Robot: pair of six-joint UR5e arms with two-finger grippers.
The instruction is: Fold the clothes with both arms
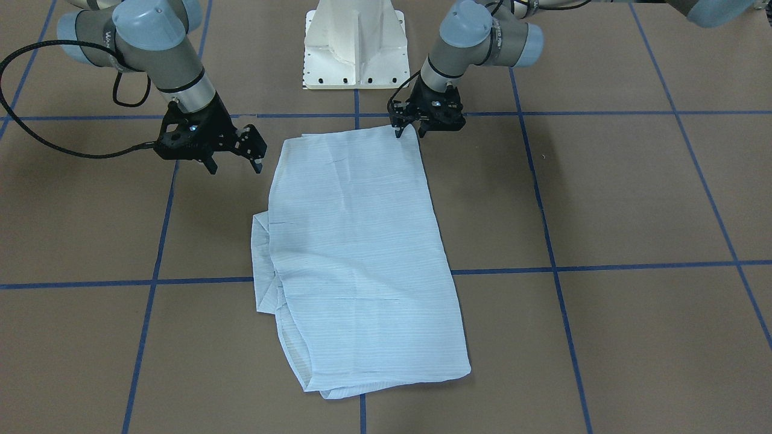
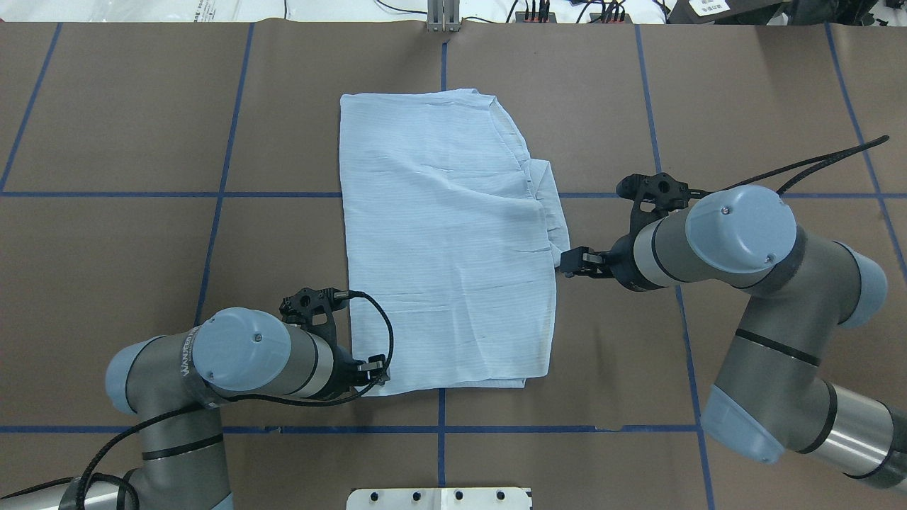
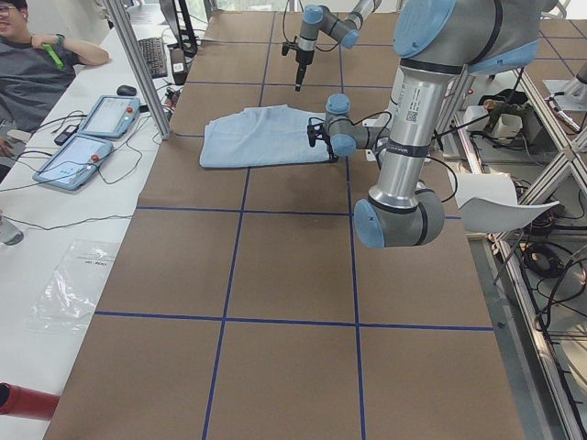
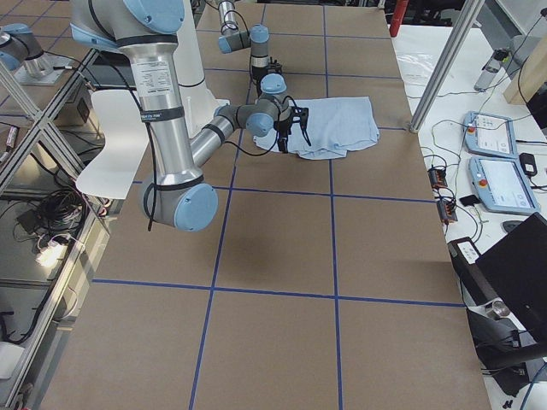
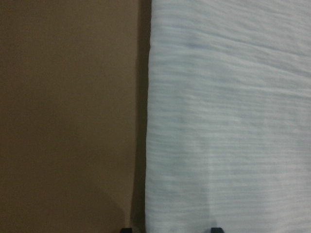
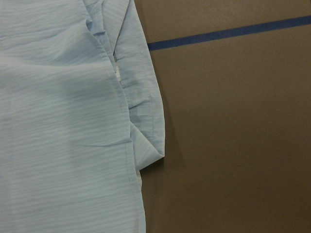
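In the front-facing view, the folded shirt (image 1: 362, 253) is shown flat on the counter (image 1: 633, 199), the left gripper (image 1: 410, 131), jaws released, astride its robot-side corner and the right gripper (image 1: 236, 166), jaws released, beside it; in the overhead view, a protruding flap (image 2: 549, 205) is shown, which could be dragged askew if only one layer is pinched.

- The left arm (image 2: 241, 358) is folded low, and its last joint lies nearly level.
- The left gripper (image 1: 410, 134) points straight down from that wrist, with its two fingers parted.
- The right arm (image 2: 737, 237) bends in at the elbow, and its wrist is tipped downward.
- The right gripper (image 1: 236, 170) hangs at a slant with its jaws spread wide.
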